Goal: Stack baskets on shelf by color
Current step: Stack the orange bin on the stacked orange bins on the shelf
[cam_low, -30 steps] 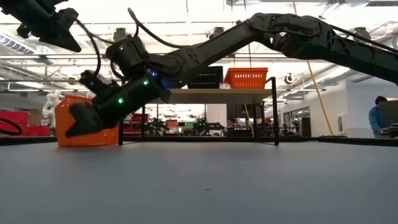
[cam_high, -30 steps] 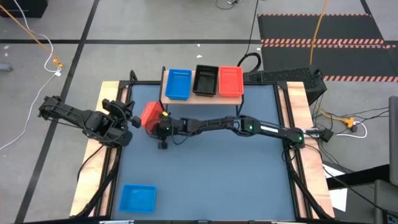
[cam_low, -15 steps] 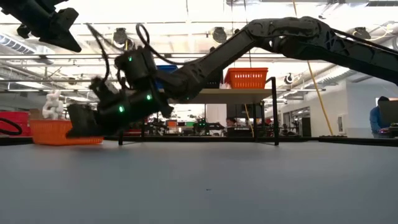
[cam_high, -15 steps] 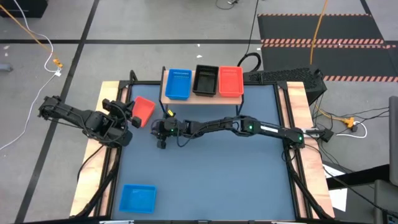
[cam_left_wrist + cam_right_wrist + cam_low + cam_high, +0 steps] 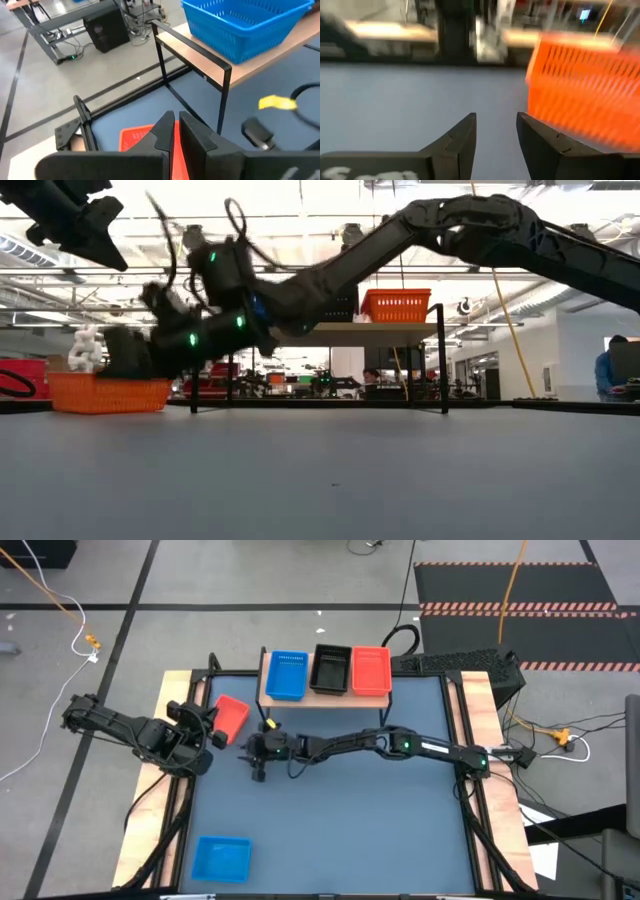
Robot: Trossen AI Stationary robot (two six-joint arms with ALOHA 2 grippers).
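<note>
Red basket (image 5: 230, 716) beside right fingers (image 5: 462, 134)

Place: a robotics lab or test hall, large and open.
Floor: bare grey concrete (image 5: 250, 580) marked with dark tape lines, plus a black mat with red-and-white hazard stripes (image 5: 520, 608).
Cables: an orange cord (image 5: 512, 580) and white leads run loose over the floor; more wires gather beside the table (image 5: 330, 830).
Ceiling: high, with rows of bright strip lights and exposed beams in the low view.
Rig: two dark robot arms bolted to a blue-grey table with wooden side boards.
Other gear: metal workbenches and a black computer tower (image 5: 105, 31) on the floor.
People: one person (image 5: 607, 368) stands at a far bench.
</note>
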